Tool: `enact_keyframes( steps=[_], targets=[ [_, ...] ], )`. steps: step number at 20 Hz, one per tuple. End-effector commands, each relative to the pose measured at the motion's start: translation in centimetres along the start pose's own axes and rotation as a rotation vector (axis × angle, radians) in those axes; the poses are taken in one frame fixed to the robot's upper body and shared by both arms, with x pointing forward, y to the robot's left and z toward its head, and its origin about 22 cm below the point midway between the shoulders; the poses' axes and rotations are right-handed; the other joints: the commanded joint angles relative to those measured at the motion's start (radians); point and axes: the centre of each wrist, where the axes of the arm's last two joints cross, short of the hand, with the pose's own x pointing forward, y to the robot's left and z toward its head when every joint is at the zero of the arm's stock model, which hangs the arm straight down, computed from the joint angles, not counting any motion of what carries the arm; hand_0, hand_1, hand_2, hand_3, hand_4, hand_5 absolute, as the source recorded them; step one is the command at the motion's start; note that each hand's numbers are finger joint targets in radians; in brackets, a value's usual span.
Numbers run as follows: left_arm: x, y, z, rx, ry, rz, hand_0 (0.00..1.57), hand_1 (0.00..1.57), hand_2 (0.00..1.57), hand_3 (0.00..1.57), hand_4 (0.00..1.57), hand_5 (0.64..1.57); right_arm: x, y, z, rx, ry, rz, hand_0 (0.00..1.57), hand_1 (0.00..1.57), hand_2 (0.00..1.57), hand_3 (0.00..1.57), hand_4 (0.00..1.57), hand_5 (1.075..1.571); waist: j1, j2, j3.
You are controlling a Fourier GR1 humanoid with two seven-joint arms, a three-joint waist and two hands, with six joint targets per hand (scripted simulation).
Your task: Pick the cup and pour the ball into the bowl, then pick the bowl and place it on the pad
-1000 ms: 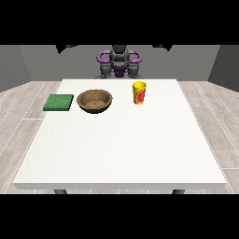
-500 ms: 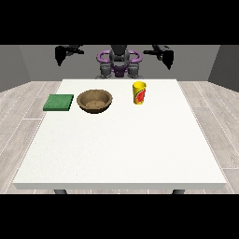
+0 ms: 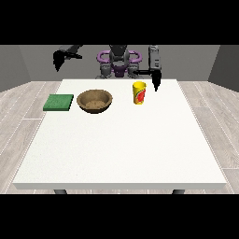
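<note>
The yellow plastic cup with the red label stood upright near the table's far edge, just beside our hand at the view's right, which hung slightly above it. We couldn't tell how its fingers lay. The round brown wooden bowl and flat green square pad sat further left; our other hand was raised, well apart.

Counter: cup just beside and below the hand at the view's right. Bowl farther out on the cup's side of that hand. Pad beyond the bowl, below the hand at the view's left.
</note>
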Motion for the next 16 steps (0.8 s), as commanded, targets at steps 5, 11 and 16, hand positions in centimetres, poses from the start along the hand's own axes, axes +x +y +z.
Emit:
enact_keyframes(
  steps=[5, 11, 16],
  targets=[
    [-3.9, -0.2, -0.7, 0.024, -0.05, -0.013, 0.0, 0.0, 0.0, 0.0, 0.0, 1.518, -0.8, -1.3, -0.8, 0.005, -0.058, -0.017, 0.0, 0.0, 0.0, 0.0, 0.0, 1.57, -0.01, 0.078, -0.0002],
    [-6.1, -1.0, -0.1, 0.033, -0.014, -0.053, 0.0, 0.0, 0.0, 0.0, 0.0, 1.52, -2.0, -1.4, 0.5, 0.044, -0.004, -0.008, 0.0, 0.0, 0.0, 0.0, 0.0, 1.571, -0.036, 0.042, -0.0002],
    [-7.0, -1.5, -0.2, 0.036, -0.038, -0.044, 0.0, 0.0, 0.0, 0.0, 0.0, 1.523, -2.5, -0.6, -0.4, 0.018, -0.022, -0.008, 0.0, 0.0, 0.0, 0.0, 0.0, 1.571, -0.022, 0.083, -0.0002]
  ],
)
